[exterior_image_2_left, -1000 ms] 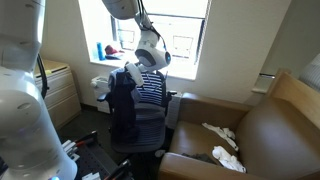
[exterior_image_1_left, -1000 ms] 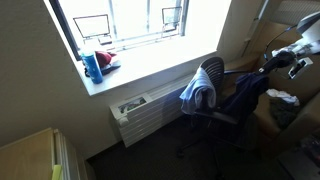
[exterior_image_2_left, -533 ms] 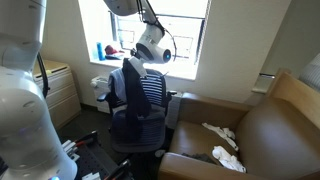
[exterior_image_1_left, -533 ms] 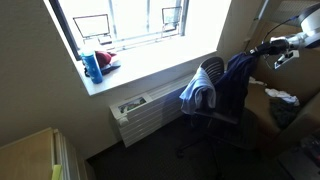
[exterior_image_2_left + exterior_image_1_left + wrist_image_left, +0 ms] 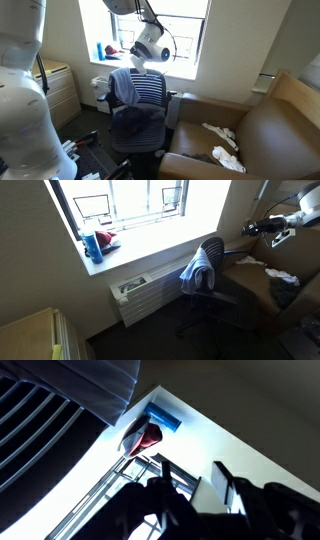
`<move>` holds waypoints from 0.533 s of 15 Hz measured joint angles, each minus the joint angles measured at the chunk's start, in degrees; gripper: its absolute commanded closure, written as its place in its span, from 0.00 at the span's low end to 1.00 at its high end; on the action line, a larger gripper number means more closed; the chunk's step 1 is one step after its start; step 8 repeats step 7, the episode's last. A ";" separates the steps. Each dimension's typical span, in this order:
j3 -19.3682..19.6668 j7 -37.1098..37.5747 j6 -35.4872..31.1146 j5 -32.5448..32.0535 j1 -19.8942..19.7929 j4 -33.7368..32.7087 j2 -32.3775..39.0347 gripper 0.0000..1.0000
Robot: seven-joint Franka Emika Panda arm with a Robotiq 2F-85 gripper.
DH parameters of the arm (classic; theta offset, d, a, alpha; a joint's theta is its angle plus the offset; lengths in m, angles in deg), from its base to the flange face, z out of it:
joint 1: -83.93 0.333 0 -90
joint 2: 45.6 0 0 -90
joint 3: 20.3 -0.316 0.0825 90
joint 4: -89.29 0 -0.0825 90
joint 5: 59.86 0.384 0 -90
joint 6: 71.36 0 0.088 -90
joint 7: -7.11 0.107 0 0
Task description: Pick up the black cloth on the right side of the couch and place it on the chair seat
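Observation:
The black cloth lies crumpled on the seat of the office chair, whose backrest carries a light blue cloth. In an exterior view the chair stands by the window and the cloth on its seat is hard to make out. My gripper hangs above the backrest, apart from the black cloth. It also shows in an exterior view. In the wrist view my gripper is open with nothing between the fingers.
A brown couch with white cloths stands beside the chair. The window sill holds a blue bottle and a red item. A radiator sits under the sill. A wooden cabinet stands to the left of the chair.
The black cloth hung from my gripper over the chair earlier. It has now dropped onto the seat, and my gripper is open and a little higher.

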 measured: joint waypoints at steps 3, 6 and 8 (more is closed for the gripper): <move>3.27 5.78 -4.86 -0.38 0.22 0.23 -0.04 0.02; 7.77 7.14 -6.67 -0.81 -1.01 2.29 0.28 0.04; 7.83 7.07 -6.31 -0.81 -1.34 2.24 0.35 0.00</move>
